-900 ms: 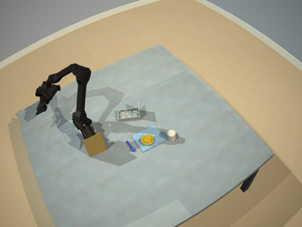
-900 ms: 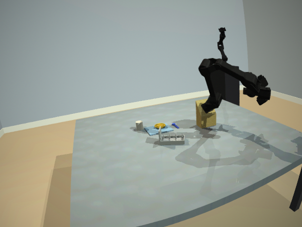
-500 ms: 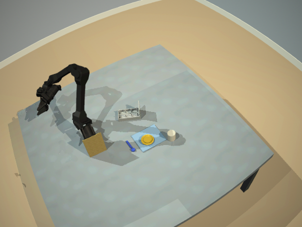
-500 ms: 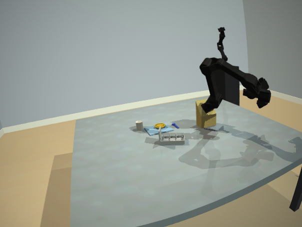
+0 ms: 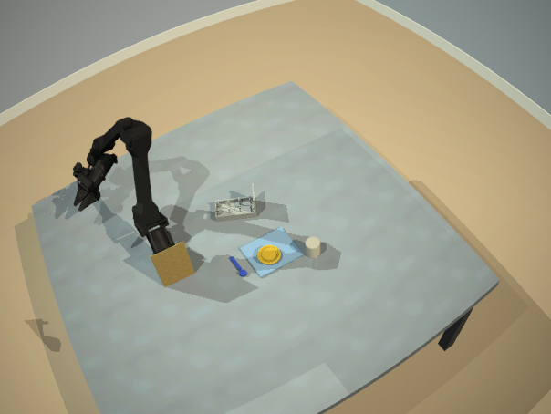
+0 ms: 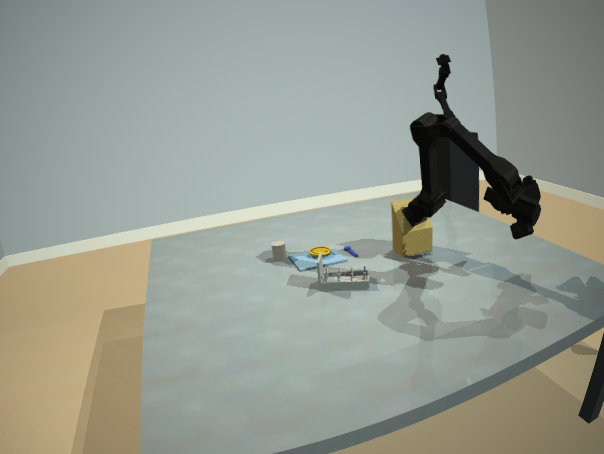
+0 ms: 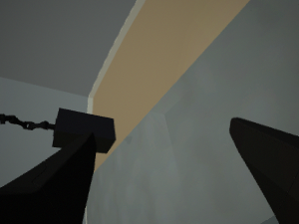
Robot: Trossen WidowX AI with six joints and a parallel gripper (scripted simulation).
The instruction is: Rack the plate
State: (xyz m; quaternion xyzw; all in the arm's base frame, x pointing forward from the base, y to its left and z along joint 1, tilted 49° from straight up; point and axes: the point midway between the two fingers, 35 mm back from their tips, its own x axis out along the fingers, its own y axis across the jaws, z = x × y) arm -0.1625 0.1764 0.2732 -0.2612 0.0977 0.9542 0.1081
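Jaws [image 5: 87, 206] [image 6: 522, 231] spread wide, well apart from yellow plate [image 5: 269, 254] [image 6: 320, 251]! Plate lying flat over blue mat [image 5: 284, 237] [image 6: 300, 262], near rack [image 5: 237, 217] [image 6: 345, 285].

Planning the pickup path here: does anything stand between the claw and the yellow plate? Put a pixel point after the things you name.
Possibly: the claw [image 5: 85, 201] hangs beyond the dish rack [image 5: 236, 218] [image 6: 345, 286], which lies near the straight line to the plate [image 5: 269, 254] [image 6: 320, 251]; passing above looks unobstructed.
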